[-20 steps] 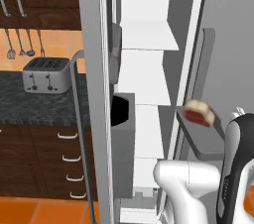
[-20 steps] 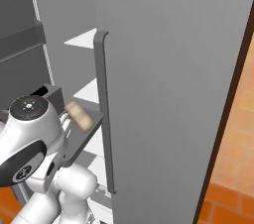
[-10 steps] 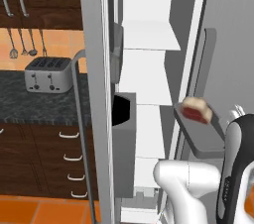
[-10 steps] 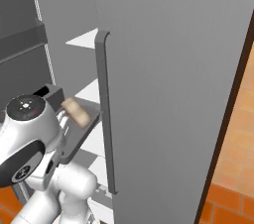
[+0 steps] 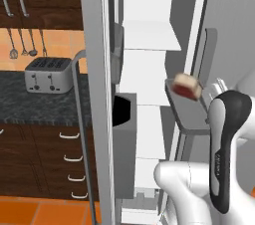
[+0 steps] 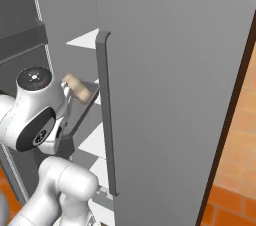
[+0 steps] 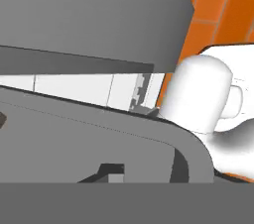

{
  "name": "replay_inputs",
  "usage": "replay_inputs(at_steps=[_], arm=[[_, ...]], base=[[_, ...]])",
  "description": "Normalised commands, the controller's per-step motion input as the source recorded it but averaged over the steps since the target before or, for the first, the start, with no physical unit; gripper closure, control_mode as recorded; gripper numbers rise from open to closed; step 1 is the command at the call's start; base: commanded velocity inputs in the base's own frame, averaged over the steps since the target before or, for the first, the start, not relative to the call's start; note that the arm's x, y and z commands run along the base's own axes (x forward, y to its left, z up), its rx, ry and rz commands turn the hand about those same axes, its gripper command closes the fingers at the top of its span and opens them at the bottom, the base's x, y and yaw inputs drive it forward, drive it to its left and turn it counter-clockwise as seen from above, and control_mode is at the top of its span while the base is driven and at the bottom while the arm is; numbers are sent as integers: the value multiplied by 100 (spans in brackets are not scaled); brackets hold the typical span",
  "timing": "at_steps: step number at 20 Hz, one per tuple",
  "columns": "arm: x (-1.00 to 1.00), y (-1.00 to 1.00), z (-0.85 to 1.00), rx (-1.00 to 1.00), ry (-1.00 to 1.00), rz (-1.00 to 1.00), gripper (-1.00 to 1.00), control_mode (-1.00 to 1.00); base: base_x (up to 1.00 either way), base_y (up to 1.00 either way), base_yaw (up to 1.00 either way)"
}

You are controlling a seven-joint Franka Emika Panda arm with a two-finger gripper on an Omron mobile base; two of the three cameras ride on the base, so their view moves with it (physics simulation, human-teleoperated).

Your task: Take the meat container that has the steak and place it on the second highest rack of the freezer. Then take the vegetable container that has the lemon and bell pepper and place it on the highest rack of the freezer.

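Meat container [image 5: 188, 114] with steak [image 5: 185, 86] raised slightly higher than half a second before, tilted, steak at its far end. Held up beside open freezer [image 5: 149, 69], near its white shelves, not yet on any rack. Jaws closed on tray rim [image 7: 188, 143]. Toaster [image 5: 48, 73] on dark counter [image 5: 45, 104].

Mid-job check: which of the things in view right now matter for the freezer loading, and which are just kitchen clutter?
Job things:
- meat container, held up beside the shelves
- steak on it
- freezer, door open

Clutter:
- toaster on the dark counter
- hanging utensils
- wooden drawers
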Motion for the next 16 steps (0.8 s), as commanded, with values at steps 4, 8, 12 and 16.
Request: replay_inputs(at_steps=[4, 8, 12, 16], arm=[[92, 70, -22, 0, -12, 1, 100, -100], [51, 26, -4, 0, -15, 8, 100, -100], [4, 9, -1, 0, -4, 11, 100, -100], [10, -4, 0, 0, -2, 10, 100, -100]], base=[[0, 0, 0], [0, 0, 0], [0, 0, 0], [0, 0, 0]])
